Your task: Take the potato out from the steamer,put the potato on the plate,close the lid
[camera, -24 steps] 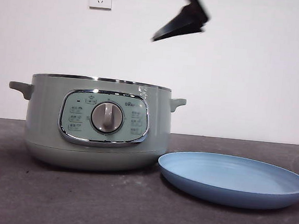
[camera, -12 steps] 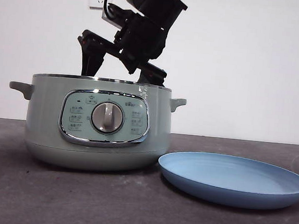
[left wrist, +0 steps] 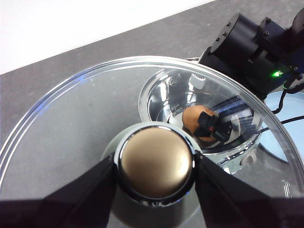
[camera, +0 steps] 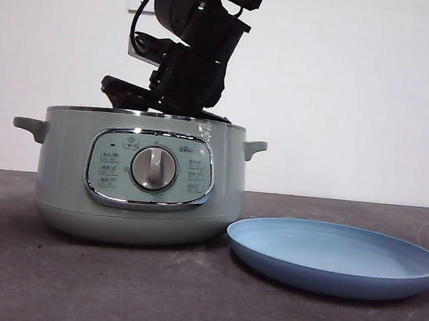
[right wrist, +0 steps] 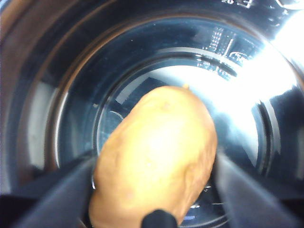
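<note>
My right hand (camera: 167,104) reaches down into the steamer (camera: 138,176) at the left of the front frame, its 2 jaws on either side of the potato (right wrist: 156,156), which sits at the middle of the shiny inner bowl; I cannot tell whether they press it. My left hand (left wrist: 154,166) is clenched on the knob of the lid (left wrist: 71,109), held up off the steamer. The plate (camera: 334,255) lies on the tabletop (camera: 113,287) at lower right, just beside the steamer.
</note>
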### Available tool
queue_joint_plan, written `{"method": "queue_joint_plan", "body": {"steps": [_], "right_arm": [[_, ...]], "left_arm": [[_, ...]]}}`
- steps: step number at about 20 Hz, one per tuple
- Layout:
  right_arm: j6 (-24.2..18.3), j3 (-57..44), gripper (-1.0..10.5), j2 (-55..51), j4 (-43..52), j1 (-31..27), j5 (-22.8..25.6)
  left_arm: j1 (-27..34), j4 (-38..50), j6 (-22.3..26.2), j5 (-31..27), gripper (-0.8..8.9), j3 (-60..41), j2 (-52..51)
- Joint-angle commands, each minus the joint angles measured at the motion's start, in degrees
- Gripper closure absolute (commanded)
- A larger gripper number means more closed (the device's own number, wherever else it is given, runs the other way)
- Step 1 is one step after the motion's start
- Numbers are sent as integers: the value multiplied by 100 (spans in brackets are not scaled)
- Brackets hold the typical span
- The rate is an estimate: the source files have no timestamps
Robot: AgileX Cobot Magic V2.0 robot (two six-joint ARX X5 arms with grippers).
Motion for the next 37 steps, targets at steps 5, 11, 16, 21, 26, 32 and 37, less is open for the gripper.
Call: {"method": "queue_joint_plan", "body": {"steps": [5,11,16,21,26,32,37], "right_arm": [[-264,52,957,-1071,-111,0,151],[-479,39,958,-3084,-1980,-391,505],[-503,-1224,958,-3746,-1849,-837,483],[-341,-3241,958,-4251,-629,-1226,278],[-254,-4909,958,-4249,960,-1423,-160],[-188,-6201,958,-4140,2546,-1683,-166],[-151,-6546,958,-4096,2881,-1801,-439]], "left_arm": [[11,227,-20,31,826,31,-63],[9,424,-17,479,826,31,-57],[9,424,-15,487,826,31,-57],[9,426,-17,750,826,31,-55],[9,407,-17,772,826,31,-4],[9,439,-20,778,826,31,11],[4,531,-20,964,826,31,273]]}}
